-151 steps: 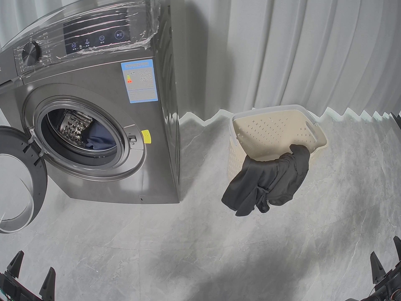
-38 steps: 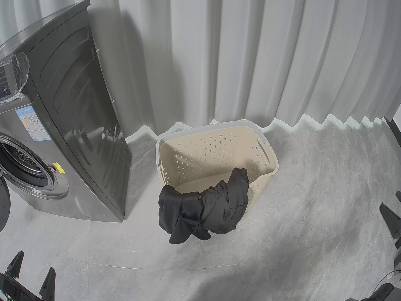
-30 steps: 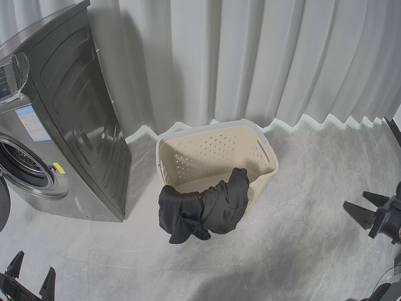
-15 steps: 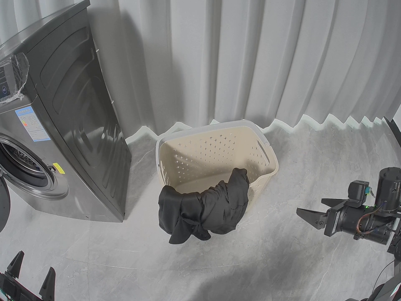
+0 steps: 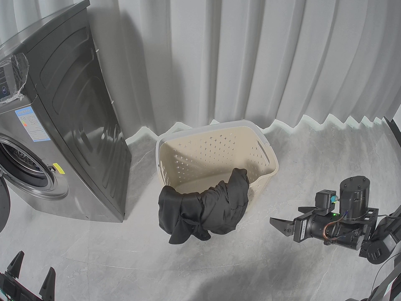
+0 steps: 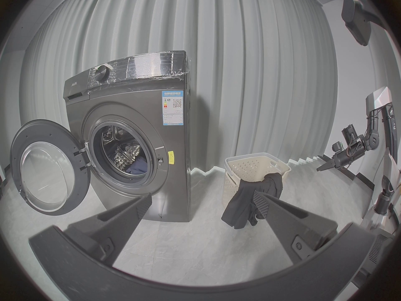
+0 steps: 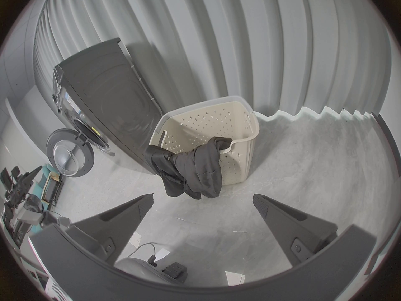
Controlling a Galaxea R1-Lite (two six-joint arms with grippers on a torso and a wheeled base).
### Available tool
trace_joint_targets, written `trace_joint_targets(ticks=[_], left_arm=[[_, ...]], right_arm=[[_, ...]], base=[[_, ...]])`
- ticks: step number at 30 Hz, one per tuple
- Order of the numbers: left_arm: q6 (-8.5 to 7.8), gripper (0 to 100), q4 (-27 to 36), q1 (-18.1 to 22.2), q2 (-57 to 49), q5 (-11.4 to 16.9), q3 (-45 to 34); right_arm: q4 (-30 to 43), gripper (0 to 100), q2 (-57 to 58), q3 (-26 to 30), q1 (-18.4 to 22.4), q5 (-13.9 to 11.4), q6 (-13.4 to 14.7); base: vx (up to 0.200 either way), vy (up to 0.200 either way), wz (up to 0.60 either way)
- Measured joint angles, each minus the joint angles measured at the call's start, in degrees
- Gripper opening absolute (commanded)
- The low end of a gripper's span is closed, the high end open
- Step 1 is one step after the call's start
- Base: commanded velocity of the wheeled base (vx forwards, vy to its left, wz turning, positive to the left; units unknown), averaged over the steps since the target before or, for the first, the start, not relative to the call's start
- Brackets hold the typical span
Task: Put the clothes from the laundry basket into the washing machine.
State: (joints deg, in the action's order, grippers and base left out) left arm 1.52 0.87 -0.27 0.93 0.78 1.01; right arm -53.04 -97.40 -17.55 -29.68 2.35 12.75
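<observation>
While a crumpled black garment (image 5: 204, 212) hangs over the near rim of the cream perforated plastic laundry basket (image 5: 217, 126) on the grey marble-look floor (image 5: 317, 164), the right gripper (image 5: 285, 215) hovers low to the basket's right, jaws spread wide and empty (tips pointed toward the basket). The grey front-loading washing machine (image 5: 79, 118) stands left of the basket, its round door (image 6: 44, 166) swung open. The left gripper (image 5: 36, 262) sits well apart, jaws likewise open, holding nothing.
</observation>
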Motion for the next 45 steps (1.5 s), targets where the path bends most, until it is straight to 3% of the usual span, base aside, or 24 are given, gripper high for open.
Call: trace_joint_targets(ticks=[6, 15, 28, 45], left_arm=[[0.11, 100, -0.02, 0.00, 0.00, 0.00, 0.00], [0.11, 100, -0.05, 0.00, 0.00, 0.00, 0.00], [0.35, 100, -0.02, 0.00, 0.00, 0.00, 0.00], [0.59, 100, 0.02, 0.00, 0.00, -0.02, 0.00]], right_arm=[[-0.20, 100, -5.02, -2.17, -2.08, 1.44, 0.24], [-0.52, 100, -11.75, -5.79, -3.77, 1.50, 0.41], [-6.84, 100, -22.61, -10.97, -6.53, 1.08, 1.07], [-7.14, 100, -35.45, -26.10, -6.19, 1.06, 1.74]], base=[[0.000, 0.000, 0.00], [0.000, 0.000, 0.00], [0.000, 0.000, 0.00], [0.000, 0.000, 0.00]])
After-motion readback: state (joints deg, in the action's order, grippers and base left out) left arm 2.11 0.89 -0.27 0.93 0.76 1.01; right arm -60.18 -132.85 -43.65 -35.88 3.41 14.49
